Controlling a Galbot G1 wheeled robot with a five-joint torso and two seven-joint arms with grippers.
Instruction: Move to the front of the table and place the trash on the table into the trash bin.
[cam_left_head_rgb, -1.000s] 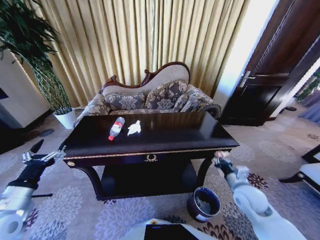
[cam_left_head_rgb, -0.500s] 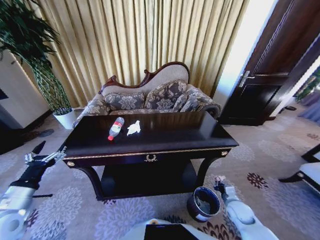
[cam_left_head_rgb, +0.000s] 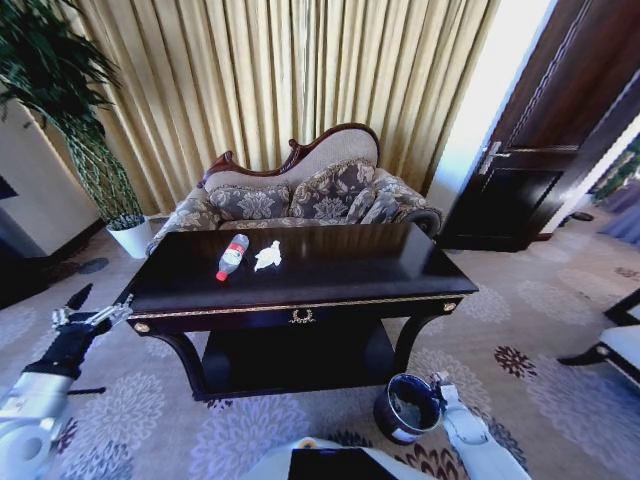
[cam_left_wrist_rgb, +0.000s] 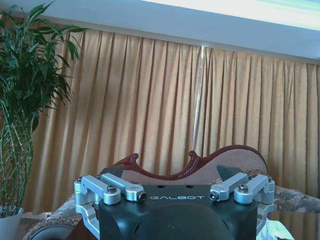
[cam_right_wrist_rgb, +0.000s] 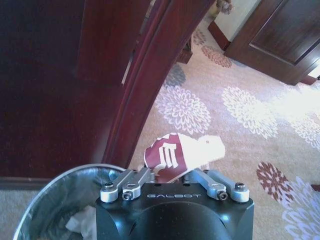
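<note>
The wrapper (cam_right_wrist_rgb: 183, 152) is pinched in the right gripper (cam_right_wrist_rgb: 172, 176) just beside the bin's (cam_left_head_rgb: 400, 425) rim, with the bottle (cam_left_head_rgb: 232, 256) and tissue (cam_left_head_rgb: 267, 256) on the table (cam_left_head_rgb: 340, 270) above. A clean drop likely needs the gripper centred over the bin's mouth before the fingers part. The left gripper (cam_left_head_rgb: 90, 317), fingers spread, hangs just off the table's left end.

Black GALBOT-marked tool (cam_right_wrist_rgb: 175, 172), silver screwed linkages, white arms

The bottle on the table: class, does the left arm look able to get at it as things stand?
Probably yes. The bottle lies on the table toward its left end, nothing covers it, and the left gripper hovers open off that end, already higher than the tabletop.
</note>
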